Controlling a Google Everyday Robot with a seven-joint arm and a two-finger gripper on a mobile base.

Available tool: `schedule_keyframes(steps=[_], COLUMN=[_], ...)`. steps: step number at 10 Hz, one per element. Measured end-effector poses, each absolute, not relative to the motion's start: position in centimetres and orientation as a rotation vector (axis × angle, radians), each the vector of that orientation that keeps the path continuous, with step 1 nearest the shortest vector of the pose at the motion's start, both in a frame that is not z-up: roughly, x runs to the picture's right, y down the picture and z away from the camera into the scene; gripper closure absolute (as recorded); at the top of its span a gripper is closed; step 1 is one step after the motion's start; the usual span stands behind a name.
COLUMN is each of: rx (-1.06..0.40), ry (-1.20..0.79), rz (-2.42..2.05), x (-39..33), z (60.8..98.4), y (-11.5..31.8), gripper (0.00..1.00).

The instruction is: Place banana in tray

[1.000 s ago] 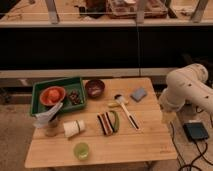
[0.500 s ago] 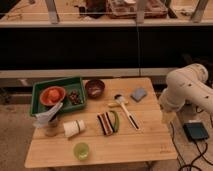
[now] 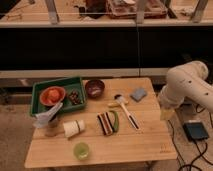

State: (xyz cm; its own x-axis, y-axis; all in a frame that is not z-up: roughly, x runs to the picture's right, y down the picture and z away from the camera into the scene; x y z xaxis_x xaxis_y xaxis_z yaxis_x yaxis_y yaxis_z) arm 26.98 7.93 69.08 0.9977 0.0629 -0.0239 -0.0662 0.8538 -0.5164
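Banana (image 3: 114,104) is mid-tabletop (image 3: 142,141), right of the tray (image 3: 60,81).
Tool (image 3: 166,113) is seen off the right edge, state can't be told.

The banana (image 3: 114,104) is small, short and pale yellow, lying flat on the wooden table (image 3: 145,145) near its middle, just beside the head end of the white-handled brush (image 3: 128,115) and in front of the dark-red bowl (image 3: 94,88). It lies outside the tray (image 3: 55,82), a dark-green rectangle with a raised rim at the table's back left corner (the largest container here). The gripper (image 3: 166,113) hangs by the table's right edge, well apart from both
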Motion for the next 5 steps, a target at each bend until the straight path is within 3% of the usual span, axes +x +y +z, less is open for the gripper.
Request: schedule_keyframes(steps=[5], rx=[-0.519], ry=[-0.127], rz=[0.053], x=[17.4], z=[72.5], y=[0.8], gripper=[0.35])
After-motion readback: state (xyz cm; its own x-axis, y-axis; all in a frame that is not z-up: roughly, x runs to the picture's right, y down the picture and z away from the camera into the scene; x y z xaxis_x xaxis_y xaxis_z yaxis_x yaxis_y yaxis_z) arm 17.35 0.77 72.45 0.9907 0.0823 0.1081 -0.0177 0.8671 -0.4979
